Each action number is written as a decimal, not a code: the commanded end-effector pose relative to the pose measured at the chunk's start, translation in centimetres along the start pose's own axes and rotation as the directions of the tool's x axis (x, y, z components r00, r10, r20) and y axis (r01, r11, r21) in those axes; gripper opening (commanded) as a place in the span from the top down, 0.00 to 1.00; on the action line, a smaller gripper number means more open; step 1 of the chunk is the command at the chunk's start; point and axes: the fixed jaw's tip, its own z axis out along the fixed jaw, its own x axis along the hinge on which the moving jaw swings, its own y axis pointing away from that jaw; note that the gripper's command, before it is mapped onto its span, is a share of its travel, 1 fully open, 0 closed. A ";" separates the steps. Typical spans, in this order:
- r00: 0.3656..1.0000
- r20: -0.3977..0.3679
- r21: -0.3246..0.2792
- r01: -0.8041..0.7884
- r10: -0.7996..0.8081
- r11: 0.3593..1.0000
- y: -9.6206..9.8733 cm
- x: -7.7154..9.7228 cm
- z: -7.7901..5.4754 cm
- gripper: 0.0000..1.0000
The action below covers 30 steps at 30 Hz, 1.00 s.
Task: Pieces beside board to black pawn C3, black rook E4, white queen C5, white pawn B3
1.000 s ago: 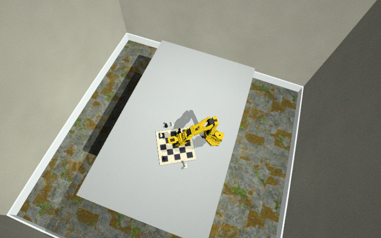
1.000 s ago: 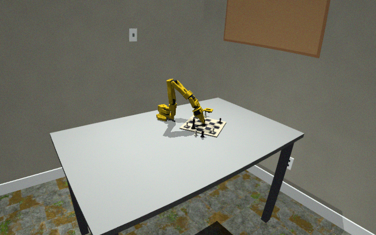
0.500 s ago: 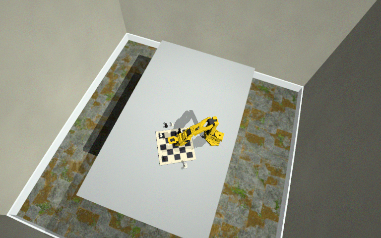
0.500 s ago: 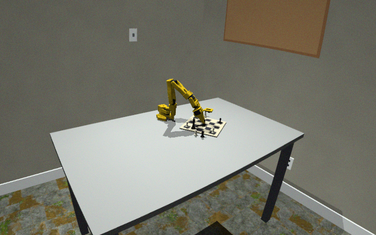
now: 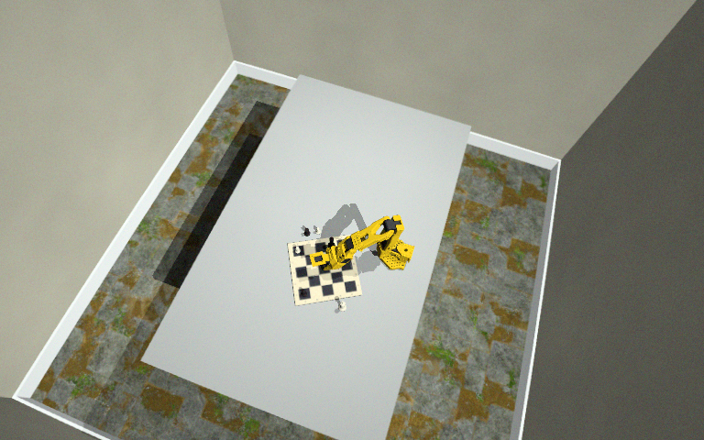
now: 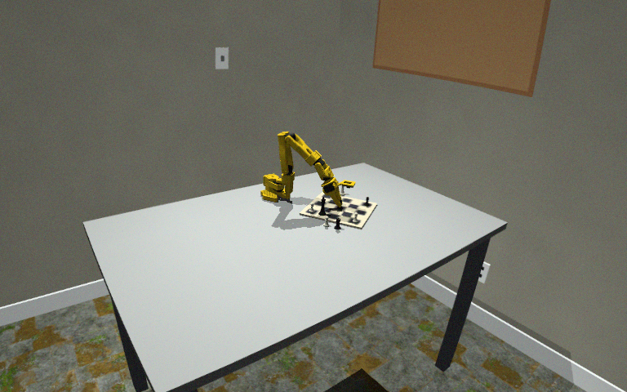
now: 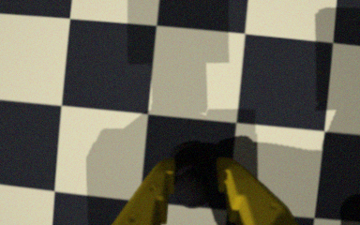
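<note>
The chessboard [image 5: 323, 270] lies in front of the arm's base; it also shows in the exterior view [image 6: 339, 208]. In the wrist view my gripper [image 7: 196, 187] points down at the board, its yellow fingers slightly parted. A black pawn [image 7: 196, 172] with a round top stands between them on a dark square. I cannot read the square's name. A black piece [image 5: 306, 229] and a white piece [image 5: 314, 228] stand beside the board's far edge. Another white piece [image 5: 341, 304] stands beside its near edge.
Other pieces stand on the board: a white one [image 5: 297, 249] near the left corner, a tall black one [image 5: 331, 241] close to my arm and a black one [image 5: 304, 294] at the front left. The arm's base [image 5: 394, 254] is to the right of the board.
</note>
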 end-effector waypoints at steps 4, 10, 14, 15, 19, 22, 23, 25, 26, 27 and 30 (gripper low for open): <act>1.000 -0.021 0.002 -0.014 0.014 1.000 -0.1 0.6 0.3 0.91; 1.000 -0.021 -0.003 -0.014 0.014 1.000 0.1 0.6 0.3 0.91; 1.000 -0.021 -0.005 -0.014 0.014 1.000 0.2 0.6 0.3 0.91; 1.000 -0.021 -0.005 -0.014 0.014 1.000 0.2 0.6 0.3 0.91; 1.000 -0.021 -0.005 -0.014 0.014 1.000 0.2 0.6 0.3 0.91; 1.000 -0.021 -0.007 -0.012 0.012 1.000 0.3 0.6 0.2 0.91; 1.000 -0.021 -0.007 -0.011 0.011 1.000 0.3 0.6 0.2 0.91; 1.000 -0.021 -0.009 -0.009 0.009 1.000 0.4 0.7 0.2 0.91; 1.000 -0.021 -0.009 -0.008 0.008 1.000 0.4 0.7 0.2 0.91; 1.000 -0.021 -0.009 -0.008 0.008 1.000 0.4 0.7 0.1 0.91; 1.000 -0.021 -0.009 -0.008 0.007 1.000 0.4 0.7 0.1 0.91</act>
